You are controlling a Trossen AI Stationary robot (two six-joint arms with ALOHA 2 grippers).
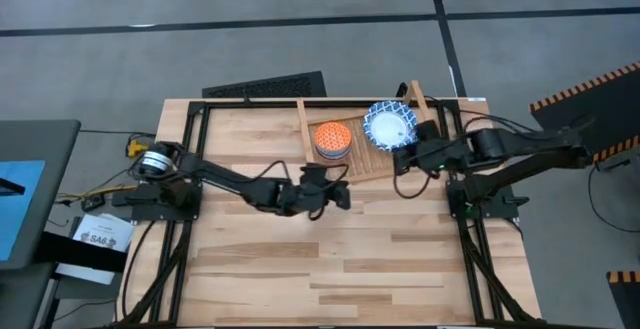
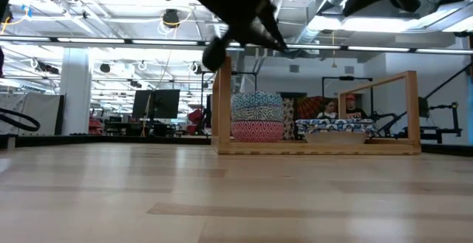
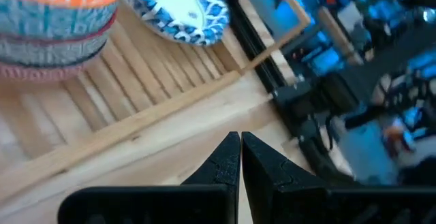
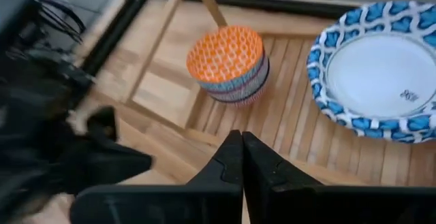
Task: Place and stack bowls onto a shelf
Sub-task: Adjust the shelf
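Bowls sit on the shelf: the small stack beside the blue-and-white bowl. My left gripper and right gripper are closed, empty. Risk: either arm clipping the shelf, toppling the stack.

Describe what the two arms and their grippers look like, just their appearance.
Both arms are black, built of slim jointed segments with loose black cables looping alongside. The left arm has a silver cylindrical joint at its base. The left gripper and right gripper each end in two dark, tapered, wedge-shaped jaws on a wide black bar. No markings show.
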